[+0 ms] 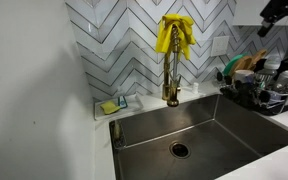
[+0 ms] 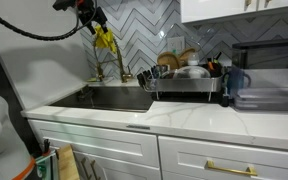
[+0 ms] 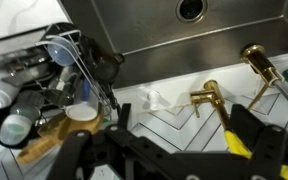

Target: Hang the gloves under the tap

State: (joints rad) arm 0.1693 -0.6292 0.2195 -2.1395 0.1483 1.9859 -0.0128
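The yellow gloves (image 1: 174,35) hang draped over the top of the gold tap (image 1: 171,78), which stands behind the steel sink (image 1: 219,125). In an exterior view my gripper (image 1: 280,12) hovers high, to the right of the gloves and apart from them. Seen from across the kitchen, the gripper (image 2: 87,14) is just above the gloves (image 2: 104,39) and the tap (image 2: 97,66). In the wrist view the gripper (image 3: 164,145) is open with nothing between its fingers (image 3: 256,128). A strip of yellow glove (image 3: 234,140) and the tap (image 3: 210,98) show beyond them.
A dish rack (image 1: 256,88) full of dishes stands right of the sink, also seen as the dish rack (image 2: 184,78). A small yellow-green sponge (image 1: 109,106) sits in a holder left of the tap. A smaller gold fitting (image 3: 259,58) stands beside the tap. Tiled wall behind.
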